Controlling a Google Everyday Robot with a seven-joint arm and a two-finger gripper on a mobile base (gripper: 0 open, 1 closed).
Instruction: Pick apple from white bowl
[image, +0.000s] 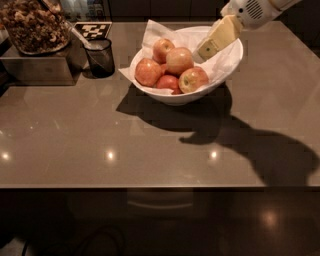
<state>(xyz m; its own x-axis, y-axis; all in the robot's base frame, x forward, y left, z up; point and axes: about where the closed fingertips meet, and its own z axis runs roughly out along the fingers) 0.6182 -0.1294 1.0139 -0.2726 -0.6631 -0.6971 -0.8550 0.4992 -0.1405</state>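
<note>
The white bowl (227, 70), lined with a white paper napkin, stands on the brown counter at the upper middle of the camera view. It holds several apples. The apple (179, 60), large and evenly orange-pink, lies on top in the middle. An apple with a yellow-green patch (193, 79) lies to its right and a smaller deep-red apple (167, 83) lies in front. My gripper (205, 51) reaches in from the upper right, tilted down to the left. Its tip hangs inside the bowl's right half, just right of the apple and above the napkin.
A small dark mesh cup (100, 58) with a utensil in it stands left of the bowl. A clear tub of snacks (34, 25) sits on a metal box (37, 67) at the far left. A black-and-white marker (92, 30) lies behind the cup. The counter's front edge (160, 187) runs across below.
</note>
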